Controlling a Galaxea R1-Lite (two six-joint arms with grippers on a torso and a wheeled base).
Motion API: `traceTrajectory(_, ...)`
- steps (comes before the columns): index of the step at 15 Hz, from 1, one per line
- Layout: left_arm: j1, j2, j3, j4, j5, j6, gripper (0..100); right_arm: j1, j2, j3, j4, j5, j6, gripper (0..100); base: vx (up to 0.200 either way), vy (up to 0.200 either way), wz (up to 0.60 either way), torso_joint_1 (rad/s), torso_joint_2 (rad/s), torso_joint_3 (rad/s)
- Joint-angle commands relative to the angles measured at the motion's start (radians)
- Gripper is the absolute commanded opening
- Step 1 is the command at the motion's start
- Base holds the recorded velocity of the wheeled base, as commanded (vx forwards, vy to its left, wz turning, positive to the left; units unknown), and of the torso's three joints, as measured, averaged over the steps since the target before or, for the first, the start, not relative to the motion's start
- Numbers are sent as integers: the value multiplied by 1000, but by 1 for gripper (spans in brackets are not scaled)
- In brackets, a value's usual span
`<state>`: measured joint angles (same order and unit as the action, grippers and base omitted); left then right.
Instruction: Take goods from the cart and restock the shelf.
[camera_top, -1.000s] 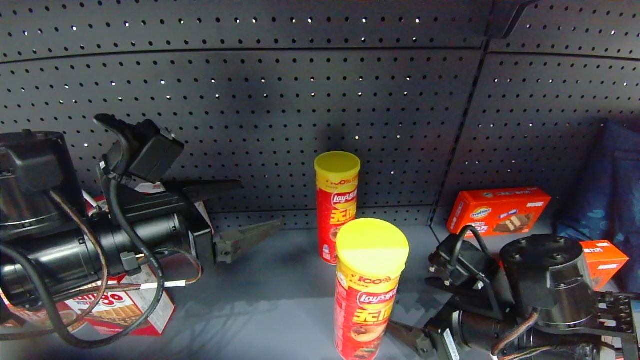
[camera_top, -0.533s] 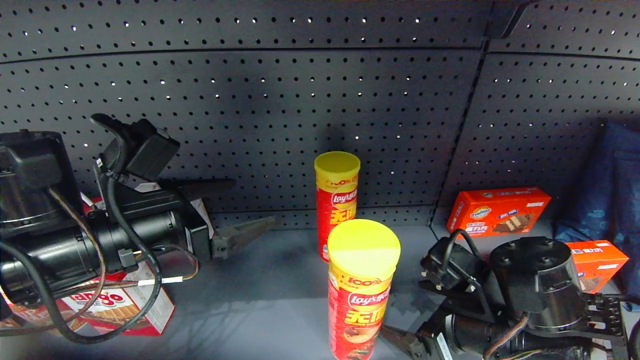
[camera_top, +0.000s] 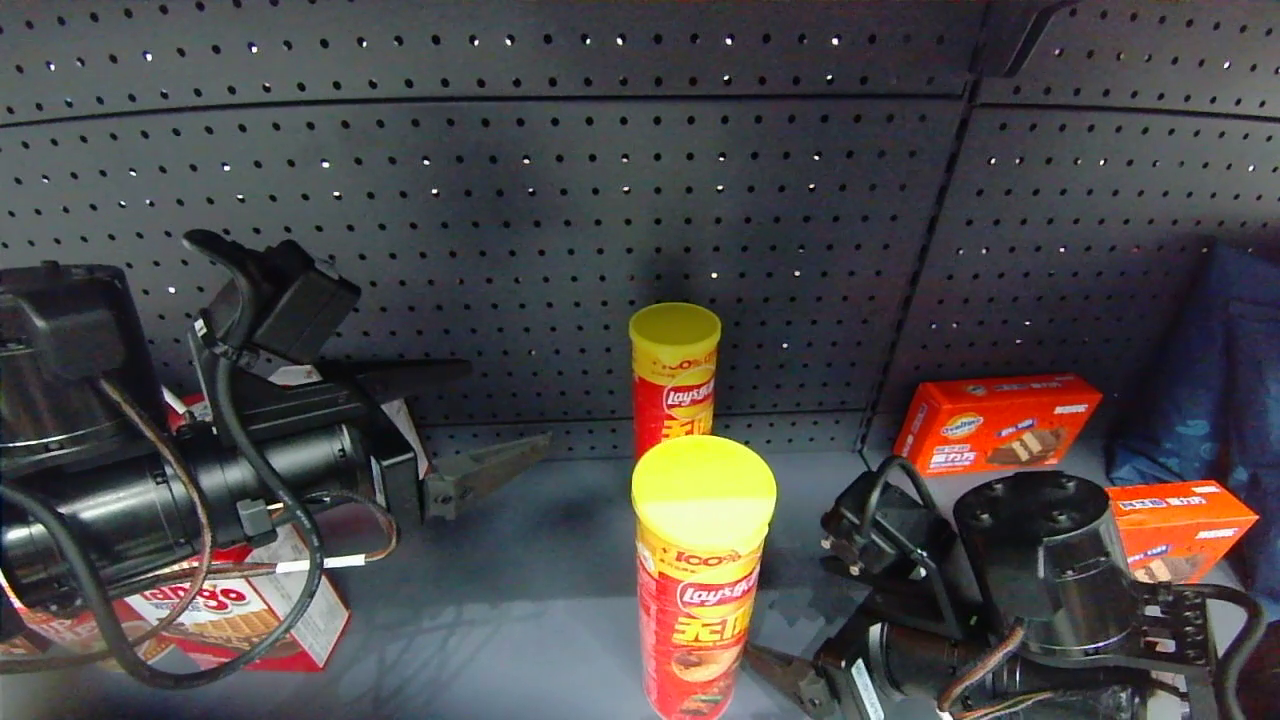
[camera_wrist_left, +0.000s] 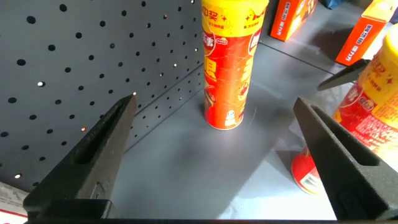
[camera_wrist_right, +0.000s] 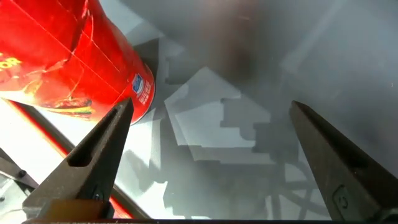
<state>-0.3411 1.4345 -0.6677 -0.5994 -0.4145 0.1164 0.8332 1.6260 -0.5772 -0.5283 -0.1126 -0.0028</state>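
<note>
Two red chip cans with yellow lids stand upright on the grey shelf (camera_top: 520, 600). The back can (camera_top: 674, 385) is close to the pegboard wall; the front can (camera_top: 700, 570) stands nearer to me. My left gripper (camera_top: 505, 405) hangs open to the left of the back can, apart from both cans. In the left wrist view the back can (camera_wrist_left: 227, 62) lies ahead of the open left gripper (camera_wrist_left: 217, 143), and the front can (camera_wrist_left: 367, 118) is off to one side. My right gripper (camera_wrist_right: 211, 155) is open and low by the front can's base (camera_wrist_right: 81, 68), which sits just beyond one fingertip (camera_wrist_right: 124, 109).
Orange snack boxes (camera_top: 995, 420) (camera_top: 1180, 525) lie at the right of the shelf, beside a blue bag (camera_top: 1220, 370). A red and white wafer box (camera_top: 230, 610) sits under my left arm. The black pegboard wall (camera_top: 600, 200) closes the back.
The front can has slid left along the shelf, and my right arm has moved left with it. The left arm drew back slightly, then stayed still.
</note>
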Motion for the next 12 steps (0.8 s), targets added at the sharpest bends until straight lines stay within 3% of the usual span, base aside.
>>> traceTrajectory(1,4,3,0,0,-1,0,100,4,12,0,-1,-1,-3,100,0,0,0,0,0,0)
traceTrajectory(8,4,1,20,-7,-1,0,100,7,14,0,-2,-1,-3,100,0,0,0,0,0,0)
traceTrajectory(12,5,-91,17,0,19,2,100,-11,-176,10,-15,-58,-3,100,0,0,0,0,0,0)
